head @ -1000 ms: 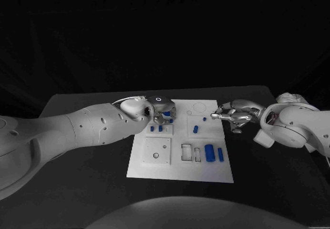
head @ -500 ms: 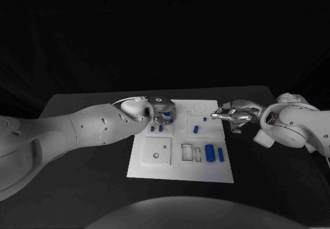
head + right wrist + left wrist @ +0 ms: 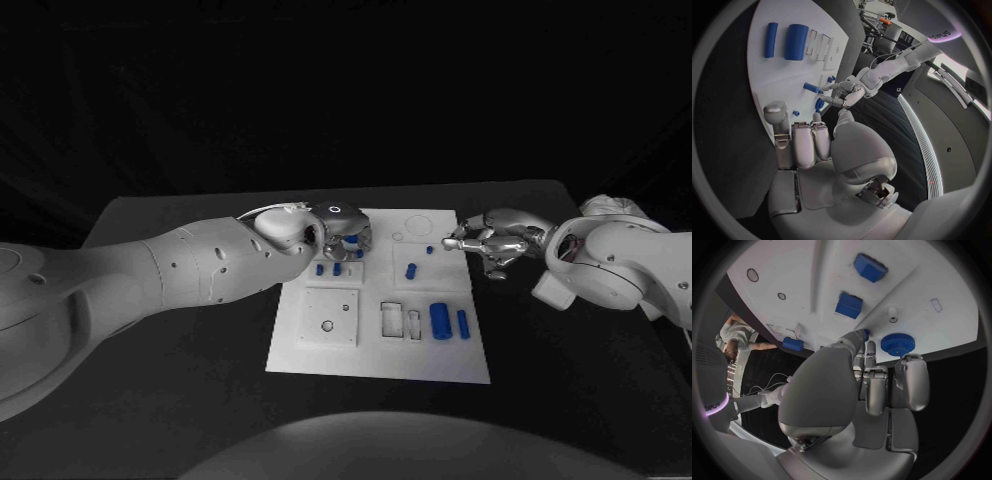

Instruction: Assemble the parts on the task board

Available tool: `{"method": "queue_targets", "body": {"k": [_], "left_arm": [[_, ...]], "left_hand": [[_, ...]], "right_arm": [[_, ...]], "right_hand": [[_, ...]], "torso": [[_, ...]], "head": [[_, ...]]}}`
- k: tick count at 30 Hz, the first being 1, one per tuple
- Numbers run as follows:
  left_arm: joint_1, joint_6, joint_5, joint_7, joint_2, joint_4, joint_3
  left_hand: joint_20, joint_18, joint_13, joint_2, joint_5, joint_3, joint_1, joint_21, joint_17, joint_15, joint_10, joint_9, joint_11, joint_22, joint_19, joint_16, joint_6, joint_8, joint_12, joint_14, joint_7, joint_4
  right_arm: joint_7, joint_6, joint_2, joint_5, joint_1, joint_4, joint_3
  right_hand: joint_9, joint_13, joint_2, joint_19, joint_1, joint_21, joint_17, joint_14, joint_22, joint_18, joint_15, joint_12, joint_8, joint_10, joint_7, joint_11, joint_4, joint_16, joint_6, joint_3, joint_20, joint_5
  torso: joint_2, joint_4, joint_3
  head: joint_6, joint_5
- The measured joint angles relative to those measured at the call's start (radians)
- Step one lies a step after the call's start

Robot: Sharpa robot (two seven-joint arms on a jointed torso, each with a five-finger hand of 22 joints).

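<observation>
Left hand (image 3: pixel 856 390) fingers are curling onto a small part (image 3: pixel 863 333) — we are risking a jam; right hand (image 3: pixel 486 241) is hovering, fingers curled empty.

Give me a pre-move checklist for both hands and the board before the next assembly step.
1. Left hand over the far left of the task board: ok.
2. Left fingertip on a small blue part: ok; firm hold: cannot tell.
3. Round blue gear free beside the left hand: ok.
4. Right hand at the board's right edge, fingers curled, holding nothing: ok.
5. Two blue cylinders lying untouched on the near right: ok.
</observation>
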Motion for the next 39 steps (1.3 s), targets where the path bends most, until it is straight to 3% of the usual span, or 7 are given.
{"method": "queue_targets", "body": {"k": [15,33,39], "left_arm": [[-0.005,-0.01,-0.002,0.006,0.006,-0.017,0.0],[-0.008,-0.003,-0.016,0.002,0.007,-0.025,0.0],[-0.009,-0.013,-0.018,0.004,0.008,-0.025,0.0]], "left_hand": [[-0.004,0.0,-0.007,0.004,0.0,0.012,0.004,0.0,0.0,0.0,0.042,0.006,-0.004,0.001,0.004,0.0,0.039,0.019,0.009,0.0,-0.004,-0.013],[-0.004,0.0,-0.017,0.007,-0.009,0.01,0.001,-0.004,0.0,0.0,0.075,0.006,-0.004,0.001,0.004,0.0,0.043,0.023,0.009,0.0,0.0,-0.021],[-0.007,0.0,-0.021,0.011,-0.008,0.012,-0.003,-0.004,0.0,-0.007,0.115,0.009,-0.007,0.001,0.0,0.0,0.077,0.036,0.02,0.0,-0.005,-0.032]], "right_arm": [[-0.003,0.0,0.0,0.0,0.0,0.0,0.0],[-0.005,0.0,0.001,0.002,0.0,0.0,0.0],[-0.005,0.0,0.001,0.002,0.0,0.0,0.0]], "right_hand": [[0.0,0.0,0.0,0.0,0.0,-0.007,0.0,0.0,0.0,0.0,0.0,0.001,0.0,-0.004,0.0,-0.003,0.0,0.0,0.0,0.0,0.0,0.0],[0.0,0.0,-0.002,0.0,-0.002,-0.007,0.0,0.0,0.0,0.0,0.0,-0.002,0.0,-0.004,0.002,-0.003,0.003,0.0,0.012,0.003,0.0,0.0],[0.0,0.0,-0.002,0.0,-0.002,-0.007,0.0,0.001,0.0,0.0,0.001,-0.003,0.0,-0.006,0.002,-0.001,0.003,0.0,0.012,0.003,0.0,0.0]], "torso": [[0.0,-0.0011,-0.0002],[-0.001,0.0008,0.0001],[-0.001,0.0008,0.0001]], "head": [[0.0,-0.004],[0.0,-0.008],[0.0,-0.007]]}}
